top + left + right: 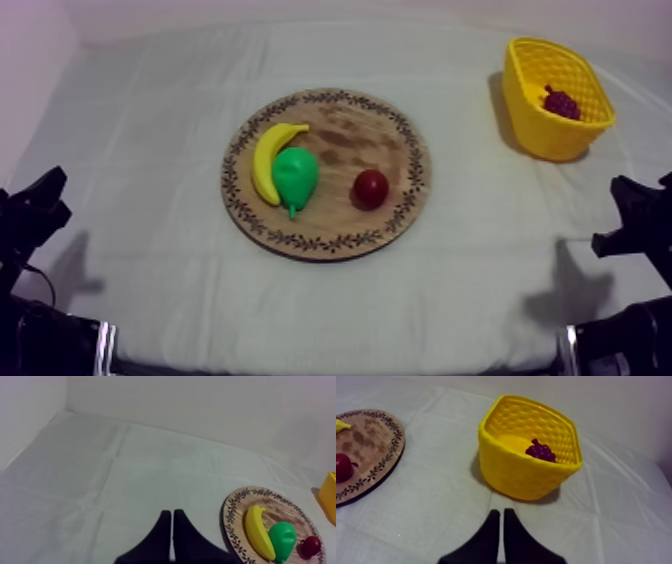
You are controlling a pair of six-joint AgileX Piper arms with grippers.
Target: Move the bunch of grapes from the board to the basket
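Observation:
The purple bunch of grapes lies inside the yellow basket at the table's far right. The round wooden board in the middle carries a banana, a green pear and a small red fruit. My left gripper is raised at the left edge, shut on nothing, left of the board. My right gripper is raised at the right, shut, just in front of the basket.
The grey-white cloth covers the table, with open room on both sides of the board. A pale wall rises behind the far edge.

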